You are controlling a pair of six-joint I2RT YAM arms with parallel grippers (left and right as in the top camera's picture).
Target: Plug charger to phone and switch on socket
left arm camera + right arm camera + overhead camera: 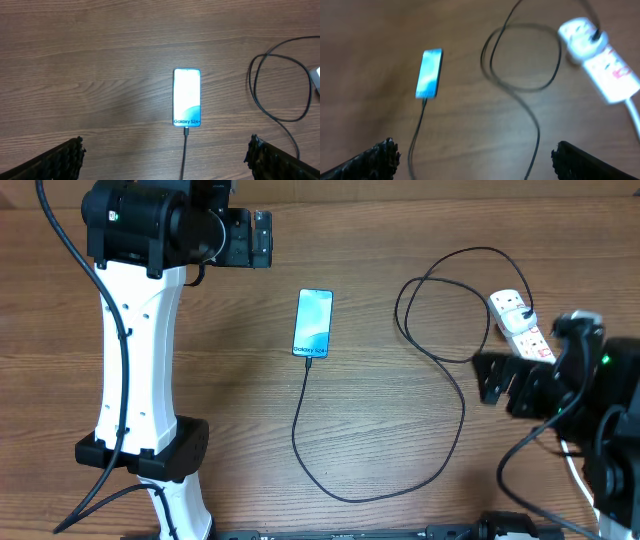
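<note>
The phone lies face up mid-table with its blue screen lit; it also shows in the left wrist view and, blurred, in the right wrist view. The charger, a thin black cable, has its connector tip at the phone's lower edge, loops across the wood and ends in a white plug seated in the socket, a white strip at the right. My left gripper hangs open above the table short of the phone. Open too is my right gripper, high over the cable.
The left arm's white column and black base stand at the table's left. The right arm's black body covers the near end of the socket, and the thick white cord runs off toward it.
</note>
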